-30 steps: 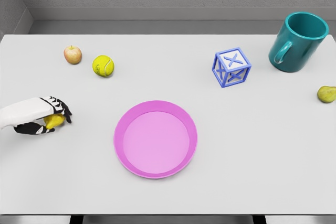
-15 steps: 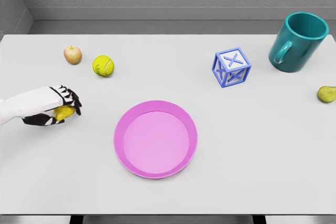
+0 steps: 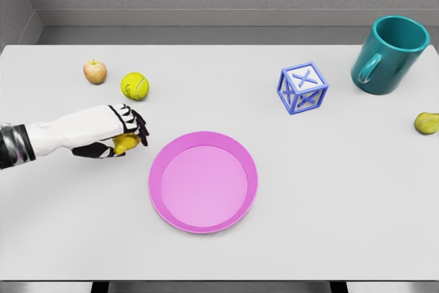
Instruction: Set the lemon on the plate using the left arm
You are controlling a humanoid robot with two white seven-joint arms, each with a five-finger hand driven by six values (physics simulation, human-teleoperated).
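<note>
You have the lemon in your left hand: the fingers are curled down over it from above with the thumb underneath, so only a patch of yellow shows below the knuckles, and it looks to be carried clear of the tabletop, though from this angle you cannot be sure how high. The pickup part of the job reads as done. What is left is the delivery. The hand and lemon sit just beside the left rim of the pink plate, near its upper-left edge but not yet over it, and the plate itself holds nothing. So you have a short carry to the right and a little toward you to bring the fruit above the flat middle of the plate, then a lowering, then a release of the fingers. A lemon rolls easily, so set it low and near the centre before you let go, or the raised rim may be all that stops it. The tennis ball and the apple lie behind your hand, well off the path; the blue cube, the teal mug and the pear are on the far side and play no part. Your right arm is not in the picture.
</note>
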